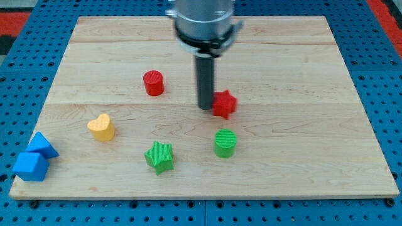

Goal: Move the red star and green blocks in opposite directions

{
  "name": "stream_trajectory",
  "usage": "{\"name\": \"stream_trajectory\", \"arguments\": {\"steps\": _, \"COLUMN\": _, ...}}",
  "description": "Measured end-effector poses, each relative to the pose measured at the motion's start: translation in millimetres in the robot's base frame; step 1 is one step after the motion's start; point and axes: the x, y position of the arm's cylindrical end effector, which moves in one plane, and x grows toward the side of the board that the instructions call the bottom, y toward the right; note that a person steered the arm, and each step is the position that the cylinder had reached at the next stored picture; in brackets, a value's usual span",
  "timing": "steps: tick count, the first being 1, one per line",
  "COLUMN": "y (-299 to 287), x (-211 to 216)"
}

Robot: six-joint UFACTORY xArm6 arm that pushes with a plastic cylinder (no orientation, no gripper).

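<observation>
The red star (225,104) lies near the middle of the wooden board (301,75). My tip (206,107) is right against the star's left side, touching or nearly touching it. A green cylinder (225,143) stands just below the star. A green star (159,156) lies lower left of it, toward the view's bottom.
A red cylinder (153,83) stands upper left of my tip. A yellow heart (101,127) lies at the left. Two blue blocks (42,145) (30,166) sit at the board's bottom-left corner. A blue pegboard (25,56) surrounds the board.
</observation>
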Motion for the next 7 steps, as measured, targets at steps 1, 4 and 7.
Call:
{"name": "stream_trajectory", "arguments": {"steps": 1, "y": 29.9, "x": 23.2}}
{"name": "stream_trajectory", "arguments": {"steps": 4, "y": 37.0, "x": 88.5}}
{"name": "stream_trajectory", "arguments": {"steps": 7, "y": -39.3, "x": 84.8}}
